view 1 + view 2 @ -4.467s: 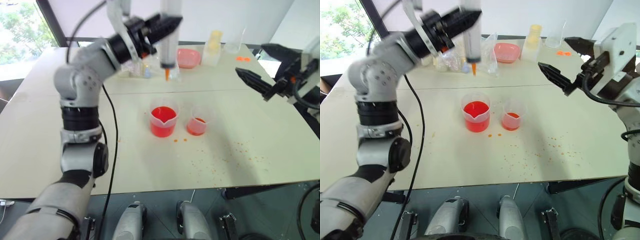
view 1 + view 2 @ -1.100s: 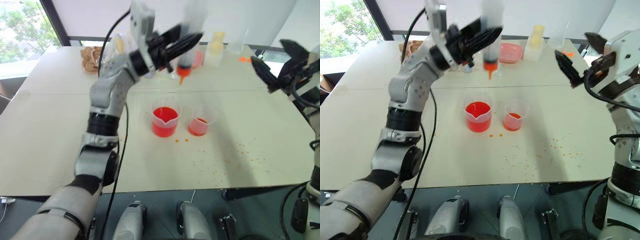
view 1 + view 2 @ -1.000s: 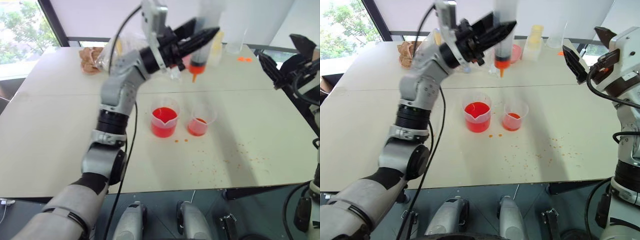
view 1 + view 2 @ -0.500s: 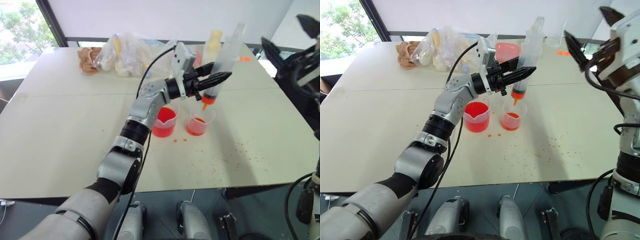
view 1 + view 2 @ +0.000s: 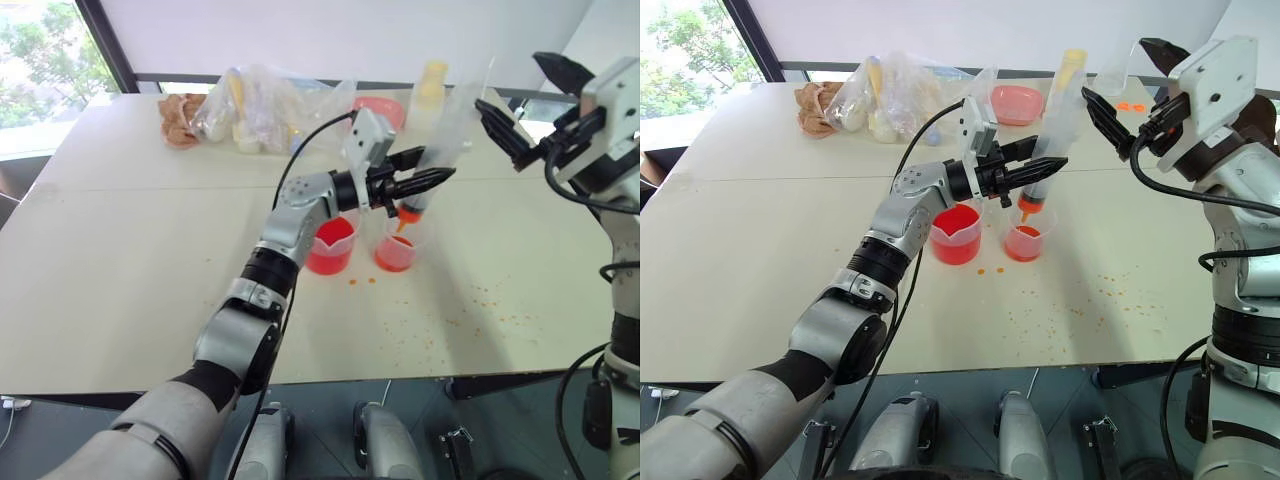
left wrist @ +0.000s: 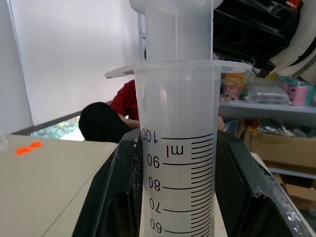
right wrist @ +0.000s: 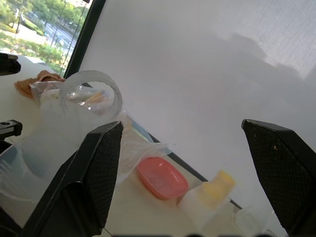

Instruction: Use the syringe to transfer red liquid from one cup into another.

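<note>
My left gripper (image 5: 418,186) is shut on the barrel of the syringe (image 5: 440,130), a clear tube that leans with its plunger up and to the right. Its orange tip (image 5: 1024,212) hangs at the mouth of the smaller cup (image 5: 1023,242), which holds a little red liquid. To its left stands the larger spouted beaker (image 5: 955,233) with red liquid (image 5: 331,237) in it. In the left wrist view the graduated syringe (image 6: 177,168) sits between both fingers (image 6: 111,197). My right gripper (image 5: 1130,85) is open, just right of the plunger top (image 7: 92,94).
At the table's far edge lie clear plastic bags (image 5: 890,95), a pink dish (image 5: 1017,103), a yellow-capped bottle (image 5: 432,80) and a brown lump (image 5: 812,105). Orange specks (image 5: 1080,300) dot the pale table (image 5: 120,250). A person in a red top (image 6: 126,98) sits beyond.
My left gripper carried the syringe right and down, from high above the beaker to the mouth of the smaller cup. The open right gripper came left, closer to the plunger.
</note>
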Tool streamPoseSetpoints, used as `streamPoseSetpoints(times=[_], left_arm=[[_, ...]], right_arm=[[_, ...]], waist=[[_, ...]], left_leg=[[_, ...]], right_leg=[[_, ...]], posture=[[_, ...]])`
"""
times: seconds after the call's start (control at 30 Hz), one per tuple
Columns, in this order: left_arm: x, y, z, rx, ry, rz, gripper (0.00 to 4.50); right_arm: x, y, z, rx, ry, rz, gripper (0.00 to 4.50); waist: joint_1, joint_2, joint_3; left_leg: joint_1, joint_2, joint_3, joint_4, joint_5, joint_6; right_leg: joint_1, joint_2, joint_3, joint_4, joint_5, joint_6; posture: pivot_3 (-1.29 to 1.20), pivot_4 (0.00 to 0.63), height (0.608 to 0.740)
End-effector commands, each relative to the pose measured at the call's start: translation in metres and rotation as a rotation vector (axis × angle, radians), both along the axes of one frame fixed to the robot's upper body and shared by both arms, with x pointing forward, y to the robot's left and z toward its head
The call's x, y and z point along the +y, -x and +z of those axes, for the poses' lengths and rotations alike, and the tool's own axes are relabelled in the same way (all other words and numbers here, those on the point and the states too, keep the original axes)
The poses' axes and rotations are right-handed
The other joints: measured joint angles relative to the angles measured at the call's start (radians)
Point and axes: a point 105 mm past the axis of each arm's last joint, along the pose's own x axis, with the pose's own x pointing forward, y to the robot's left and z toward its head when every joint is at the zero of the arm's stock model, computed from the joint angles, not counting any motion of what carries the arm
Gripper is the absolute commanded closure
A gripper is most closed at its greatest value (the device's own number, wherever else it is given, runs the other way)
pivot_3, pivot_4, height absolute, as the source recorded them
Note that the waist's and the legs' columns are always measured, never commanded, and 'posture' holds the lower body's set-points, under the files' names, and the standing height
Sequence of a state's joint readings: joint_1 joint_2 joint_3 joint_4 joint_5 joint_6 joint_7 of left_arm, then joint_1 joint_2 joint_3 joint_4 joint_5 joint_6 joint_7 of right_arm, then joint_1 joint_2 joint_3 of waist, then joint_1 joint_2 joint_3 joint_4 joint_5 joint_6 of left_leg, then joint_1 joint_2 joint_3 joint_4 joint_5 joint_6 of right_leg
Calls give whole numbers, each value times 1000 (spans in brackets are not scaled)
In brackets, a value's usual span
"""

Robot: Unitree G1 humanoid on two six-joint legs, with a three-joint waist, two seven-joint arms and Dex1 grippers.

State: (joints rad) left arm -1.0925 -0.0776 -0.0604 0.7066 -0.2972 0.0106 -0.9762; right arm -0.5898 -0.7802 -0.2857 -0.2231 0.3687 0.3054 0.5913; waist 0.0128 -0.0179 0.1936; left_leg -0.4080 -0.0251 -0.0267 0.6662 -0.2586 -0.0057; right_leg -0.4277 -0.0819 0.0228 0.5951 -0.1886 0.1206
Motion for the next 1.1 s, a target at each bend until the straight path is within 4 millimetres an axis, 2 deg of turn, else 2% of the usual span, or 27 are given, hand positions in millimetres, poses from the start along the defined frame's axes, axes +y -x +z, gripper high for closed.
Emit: streamPoseSetpoints(times=[0.03, 0.27, 0.8, 1.0, 1.1], left_arm=[[-3, 3, 4, -34, -2, -7, 3070], [-7, 8, -7, -62, -57, -34, 3070], [-7, 3, -15, -75, -93, -8, 3070], [-9, 7, -14, -84, -90, -26, 3070], [-8, 7, -12, -90, -85, -28, 3070]], right_arm=[[9, 15, 14, -55, 20, 47, 497], [17, 16, 6, -9, 40, 92, 497], [28, 23, 2, 34, 70, 147, 497], [25, 17, -2, 29, 81, 115, 497], [25, 15, -5, 31, 89, 117, 1878]], waist=[[0, 0, 0], [0, 0, 0], [0, 0, 0], [0, 0, 0], [0, 0, 0]], left_leg=[[0, 0, 0, 0, 0, 0], [0, 0, 0, 0, 0, 0], [0, 0, -1, 0, 0, 0], [0, 0, -1, 0, 0, 0], [0, 0, 0, 0, 0, 0]], right_leg=[[0, 0, 0, 0, 0, 0], [0, 0, 0, 0, 0, 0], [0, 0, 0, 0, 0, 0], [0, 0, 0, 0, 0, 0], [0, 0, 0, 0, 0, 0]], posture=[[0, 150, 740], [0, 150, 740], [0, 150, 740], [0, 150, 740], [0, 150, 740]])
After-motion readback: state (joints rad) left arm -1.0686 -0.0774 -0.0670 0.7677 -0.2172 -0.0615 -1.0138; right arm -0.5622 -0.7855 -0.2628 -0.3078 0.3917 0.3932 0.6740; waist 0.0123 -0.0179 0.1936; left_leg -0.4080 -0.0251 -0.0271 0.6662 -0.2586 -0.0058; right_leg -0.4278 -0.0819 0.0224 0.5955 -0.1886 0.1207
